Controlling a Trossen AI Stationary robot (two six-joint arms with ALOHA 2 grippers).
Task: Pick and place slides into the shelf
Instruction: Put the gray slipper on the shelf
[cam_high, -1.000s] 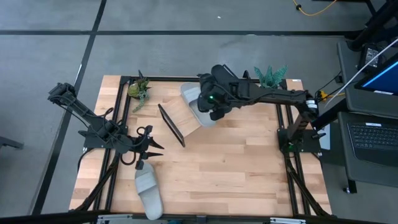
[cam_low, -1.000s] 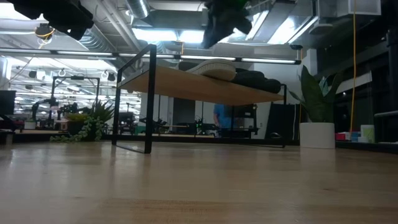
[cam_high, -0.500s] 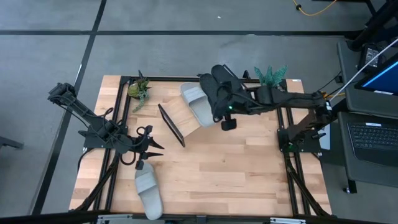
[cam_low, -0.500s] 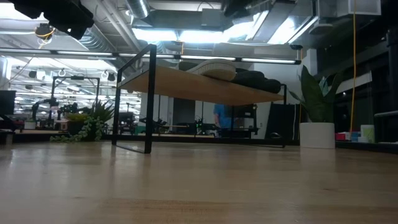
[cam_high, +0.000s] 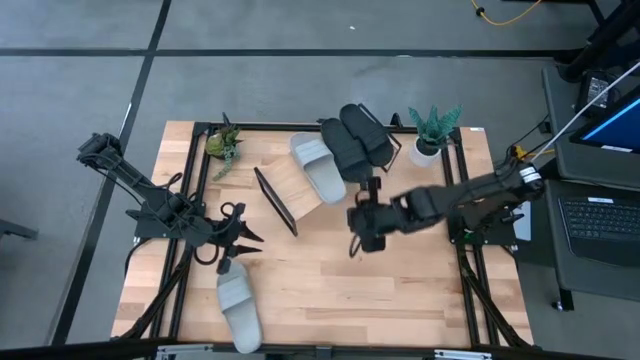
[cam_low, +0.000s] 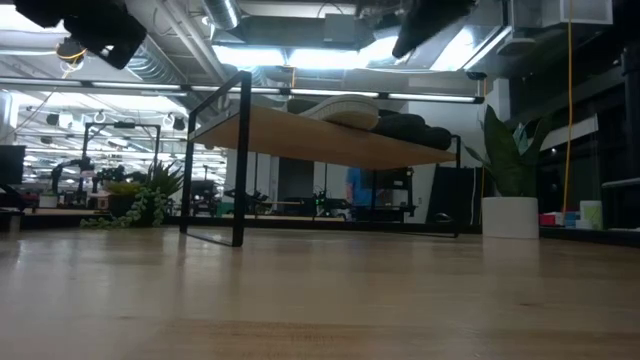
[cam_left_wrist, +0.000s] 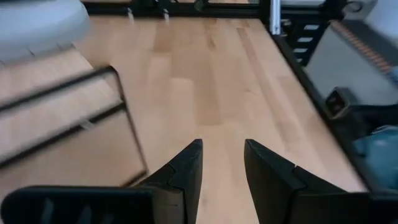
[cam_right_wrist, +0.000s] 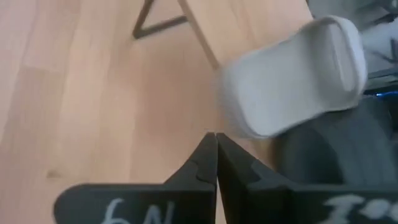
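The shelf, a tilted wood board on a black wire frame, stands at the table's far middle. On its far end lie one light grey slide and two black slides, side by side; the low view shows them on the board as well. A second grey slide lies flat on the table near the front left. My right gripper hovers shut and empty over the table's middle, on the near side of the shelf's slides. My left gripper stands open and empty just beyond that second grey slide.
Two small potted plants stand at the far corners, one left and one right. Bare wood stretches across the table's near right. A laptop sits beyond the right edge.
My right gripper has drawn back from above the slides on the shelf toward the table's near edge, sinking a little and rolling as it went. The three slides on the shelf have stayed where they lay.
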